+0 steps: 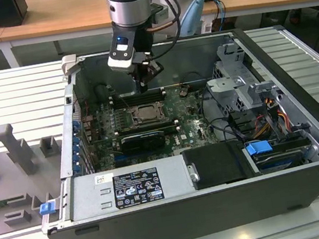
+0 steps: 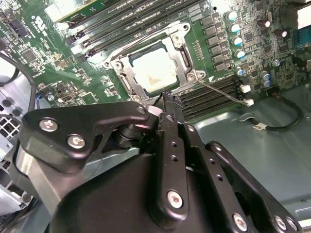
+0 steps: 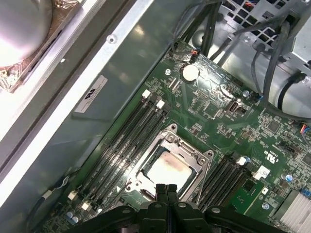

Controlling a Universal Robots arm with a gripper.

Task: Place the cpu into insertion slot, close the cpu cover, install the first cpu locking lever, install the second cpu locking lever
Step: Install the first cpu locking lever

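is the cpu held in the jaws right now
No, the cpu lies in its socket under the cpu cover, and the gripper has its jaws shut on nothing.

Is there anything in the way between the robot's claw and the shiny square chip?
No, nothing visible. The gripper hangs close over the cpu, which sits framed by the closed cpu cover. Just open air lies between them.

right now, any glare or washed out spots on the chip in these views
Second wrist view: the chip glares almost white. First wrist view: the chip keeps its tone, but a round metal part blows out. Exterior view: even light, though the case is dim inside.
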